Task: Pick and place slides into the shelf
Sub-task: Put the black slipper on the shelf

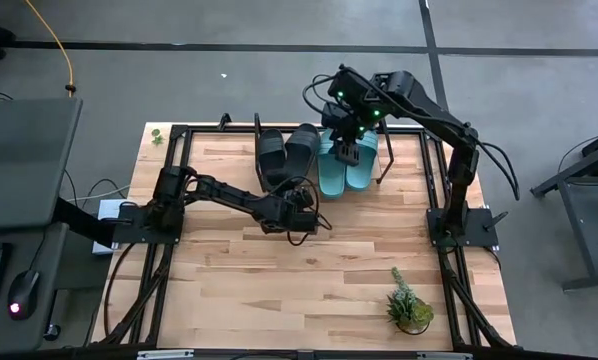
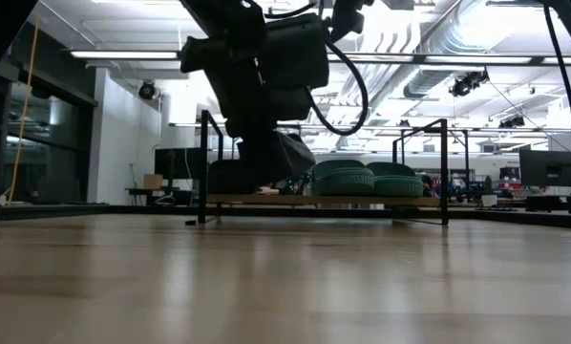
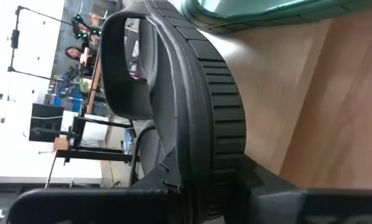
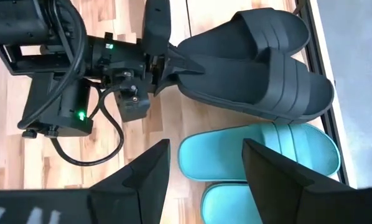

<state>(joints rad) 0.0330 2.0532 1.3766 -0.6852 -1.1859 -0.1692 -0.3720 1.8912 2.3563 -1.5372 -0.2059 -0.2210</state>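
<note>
Four slides on the shelf [image 1: 399,150] at the far side of the bench [image 1: 309,290]: two teal slides [image 1: 347,165] flat and side by side toward the shelf's right half, two black slides [image 1: 284,155] just left of them, toes pointing away from the arms' bases. Nearer black slide [image 4: 236,59] lying partly over its mate [image 4: 285,93], tilted rather than flat, its heel end pinched between the fingers of the left gripper [image 1: 304,197]. Seen edge-on past those fingers in the left wrist view, ribbed black sole [image 3: 220,124] clamped upright, strap [image 3: 127,68] arching to one side, teal sole rim [image 3: 267,9] beyond it. Left gripper clenched on that black slide at the shelf's front edge, arm stretched diagonally across the bench from its base at the left. Right gripper [image 4: 204,168] hung above the teal pair, about half open, nothing between its fingers, arm reaching in from its base at the right. From bench height, teal slides [image 2: 367,180] and black slides [image 2: 243,177] lined up on the light board inside the black tube frame. Small potted plant [image 1: 409,305] near the front right corner of the bench, well apart from the shelf.
</note>
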